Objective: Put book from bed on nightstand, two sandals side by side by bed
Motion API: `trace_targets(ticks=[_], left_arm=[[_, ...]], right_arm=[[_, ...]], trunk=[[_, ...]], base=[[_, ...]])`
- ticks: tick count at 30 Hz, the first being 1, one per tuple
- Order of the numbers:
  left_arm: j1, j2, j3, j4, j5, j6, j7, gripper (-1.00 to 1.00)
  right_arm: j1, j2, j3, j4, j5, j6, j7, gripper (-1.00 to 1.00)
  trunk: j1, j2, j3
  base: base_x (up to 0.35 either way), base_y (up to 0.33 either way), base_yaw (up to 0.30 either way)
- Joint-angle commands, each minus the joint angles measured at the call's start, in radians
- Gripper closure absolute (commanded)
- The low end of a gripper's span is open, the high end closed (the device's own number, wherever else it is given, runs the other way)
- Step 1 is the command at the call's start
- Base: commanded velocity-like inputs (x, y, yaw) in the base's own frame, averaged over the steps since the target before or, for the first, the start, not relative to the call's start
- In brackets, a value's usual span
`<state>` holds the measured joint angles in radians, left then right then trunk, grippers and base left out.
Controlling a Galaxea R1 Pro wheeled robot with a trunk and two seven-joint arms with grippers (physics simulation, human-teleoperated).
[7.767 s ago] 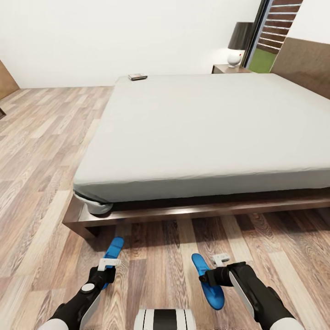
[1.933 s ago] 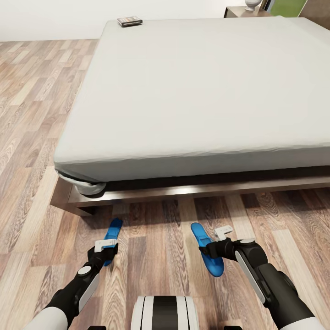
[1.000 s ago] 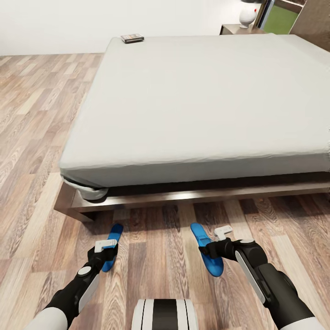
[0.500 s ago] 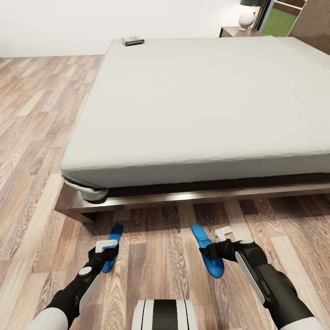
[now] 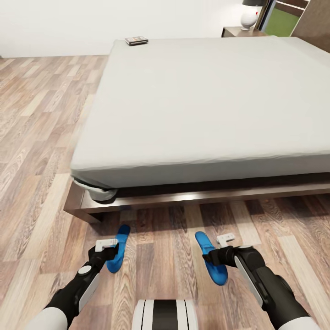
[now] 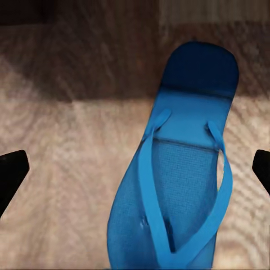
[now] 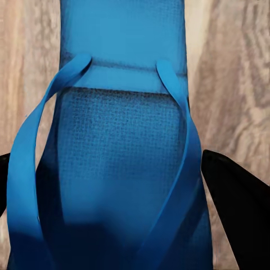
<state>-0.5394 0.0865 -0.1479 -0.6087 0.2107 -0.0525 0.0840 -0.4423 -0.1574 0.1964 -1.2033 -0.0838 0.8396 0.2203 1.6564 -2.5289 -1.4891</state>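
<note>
Two bright blue sandals are on the wood floor in front of the bed (image 5: 206, 101). The left sandal (image 5: 119, 250) (image 6: 180, 185) lies flat on the planks. My left gripper (image 5: 107, 247) (image 6: 135, 169) hovers over it, open, with its black fingertips wide apart and clear of the sandal. My right gripper (image 5: 215, 254) (image 7: 121, 185) is shut on the right sandal (image 5: 213, 266) (image 7: 124, 169) across its width, level with the straps. The book (image 5: 136, 41) lies on the far left corner of the grey mattress. A nightstand (image 5: 238, 31) stands beyond the bed's far right.
A white lamp (image 5: 250, 17) sits on the nightstand beside a dark-framed window. The bed's dark wood base (image 5: 183, 198) juts out just ahead of the sandals. Open plank floor (image 5: 36, 137) runs along the bed's left side to the white wall.
The view has swung slightly, so the bed sits further right. The left sandal now lies a little right of my left gripper. My right gripper keeps its sandal.
</note>
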Motion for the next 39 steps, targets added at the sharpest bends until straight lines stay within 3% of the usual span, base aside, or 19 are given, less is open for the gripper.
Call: trace_targets(ticks=[1,21,28,35,39], left_arm=[[-0.001,0.002,-0.008,0.0,0.009,-0.004,0.008,-1.0],[-0.001,0.002,-0.011,0.0,0.007,-0.002,0.007,-1.0],[-0.001,0.007,-0.012,0.0,0.002,-0.001,0.008,-1.0],[-0.001,0.057,-0.011,-0.012,0.001,0.053,0.012,-1.0],[-0.001,0.087,-0.011,-0.069,0.001,0.097,0.012,-1.0]], right_arm=[[-0.001,0.0,0.001,0.0,-0.009,0.004,-0.006,1.0],[-0.004,0.008,0.006,0.006,0.047,-0.003,-0.013,1.0],[-0.005,0.01,0.011,0.028,0.044,-0.087,-0.013,1.0],[-0.004,0.009,0.013,0.069,0.044,-0.151,-0.013,1.0],[-0.004,0.009,0.013,0.08,0.044,-0.162,-0.013,1.0]], trunk=[[0.0,0.0,-0.001],[0.0,0.0,-0.001],[0.0,0.0,-0.001],[0.0,0.0,-0.001],[0.0,0.0,-0.001]], base=[[0.0,0.154,0.0],[0.0,0.168,0.0],[0.0,0.008,0.0],[0.0,0.001,0.0],[0.0,0.035,0.0]])
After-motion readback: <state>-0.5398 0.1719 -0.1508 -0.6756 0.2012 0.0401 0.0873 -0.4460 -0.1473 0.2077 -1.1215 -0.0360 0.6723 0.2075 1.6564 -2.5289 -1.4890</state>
